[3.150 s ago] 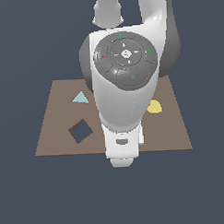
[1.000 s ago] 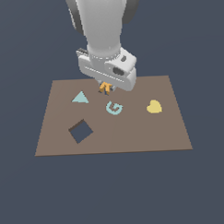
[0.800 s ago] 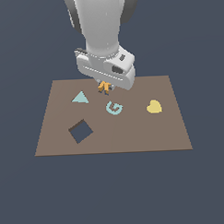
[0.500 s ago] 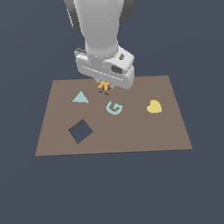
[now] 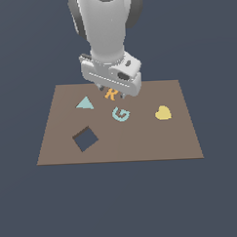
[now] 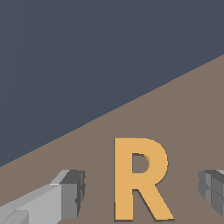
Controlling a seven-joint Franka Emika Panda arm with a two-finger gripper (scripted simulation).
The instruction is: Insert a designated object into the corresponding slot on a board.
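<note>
While the arm is hanging low over the far part of the board, things are lying thus:

Arm: white Panda w/ its wrist block sitting right above the orange letter R, hiding part of it in the exterior view.
Gripper: jaws standing spread, one finger on each side of the R, w/ brown gaps showing betw. pads and letter in the wrist view; nothing is being pinched. In the exterior view only the dark finger ends are peeking out under the wrist block.
Letter R: lying flat on the board, near the far edge, roughly centre; whether it is sitting in a cutout or just on the surface, can't tell.
Slot: no letter-shaped cutout is showing in either view.
Teal G: lying just nearer the camera than the R, close but apart.
Teal triangle: sitting toward the exterior view's left of the R.
Square hole: dark, turned like a diamond, lying on the exterior view's left, nearer the front edge.
Yellow heart: sitting toward the exterior view's right, well apart from the R.
</note>
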